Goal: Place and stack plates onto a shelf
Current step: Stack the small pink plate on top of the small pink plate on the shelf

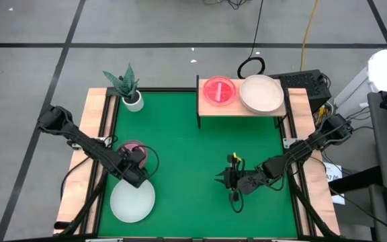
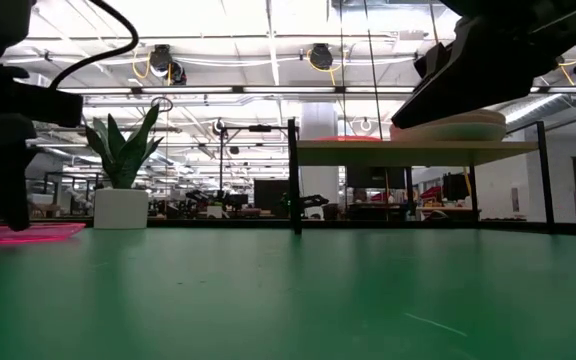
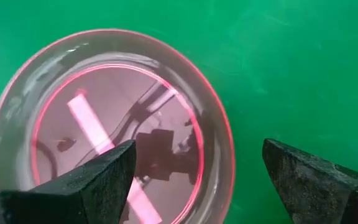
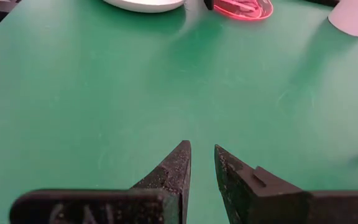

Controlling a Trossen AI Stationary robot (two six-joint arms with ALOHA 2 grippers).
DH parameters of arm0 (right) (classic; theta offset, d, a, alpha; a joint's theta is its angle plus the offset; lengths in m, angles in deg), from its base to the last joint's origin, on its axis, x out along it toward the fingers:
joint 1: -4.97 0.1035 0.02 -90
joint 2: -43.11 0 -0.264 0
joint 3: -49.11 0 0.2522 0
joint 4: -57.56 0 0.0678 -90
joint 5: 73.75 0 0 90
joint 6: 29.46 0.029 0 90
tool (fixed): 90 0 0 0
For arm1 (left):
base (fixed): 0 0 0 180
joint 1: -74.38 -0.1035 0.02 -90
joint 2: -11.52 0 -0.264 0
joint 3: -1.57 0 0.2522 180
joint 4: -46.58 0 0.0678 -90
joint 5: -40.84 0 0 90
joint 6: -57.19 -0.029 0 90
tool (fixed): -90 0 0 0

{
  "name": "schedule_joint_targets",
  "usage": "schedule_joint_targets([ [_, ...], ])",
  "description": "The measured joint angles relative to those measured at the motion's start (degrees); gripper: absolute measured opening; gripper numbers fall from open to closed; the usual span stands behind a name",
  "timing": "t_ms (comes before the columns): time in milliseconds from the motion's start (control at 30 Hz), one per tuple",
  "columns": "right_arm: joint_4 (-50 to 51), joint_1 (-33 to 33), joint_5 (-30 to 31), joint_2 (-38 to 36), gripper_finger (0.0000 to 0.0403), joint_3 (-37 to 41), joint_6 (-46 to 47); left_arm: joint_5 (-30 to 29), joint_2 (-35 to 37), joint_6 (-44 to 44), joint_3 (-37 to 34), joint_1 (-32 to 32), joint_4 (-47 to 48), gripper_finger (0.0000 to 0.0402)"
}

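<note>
A: Where is the left pincer (image 1: 138, 161)?
B: Over the magenta plate (image 3: 104, 124) near the desk's (image 1: 193, 148) left edge, fingers (image 3: 98, 180) spread wide; one tip shows over the plate and the other over bare green. It holds nothing.

A: And the plate beside it?
B: A pale plate (image 1: 132, 200) lies just in front of the magenta one, toward the near edge, under the left arm.

A: The shelf?
B: The shelf (image 1: 244, 107) stands at the far right of the desk. On it sit a red plate (image 1: 219, 90) on the left and a beige plate (image 1: 261, 93) on the right, side by side.

A: The right pincer (image 4: 202, 155)?
B: It waits over the green surface at the near right, fingers only a narrow gap apart with nothing between them.

A: Anything else?
B: A potted plant (image 1: 127, 87) at the far left corner
</note>
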Motion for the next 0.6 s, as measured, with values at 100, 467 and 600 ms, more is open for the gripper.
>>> schedule_joint_targets([
  [100,-0.9,0.0,0.0,0.0,0.0055,0.0,-1.1,0.0,0.0,-0.8,-1.4,0.4,-3.3,0.0351],
  [467,-1.3,0.0,0.0,0.0,0.0055,0.0,-2.0,0.2,0.1,-4.1,-4.3,0.5,-7.6,0.0337],
  [600,-1.3,0.0,0.0,0.0,0.0055,0.0,-2.0,0.1,0.1,-5.9,-4.2,0.5,-8.5,0.0288],
])
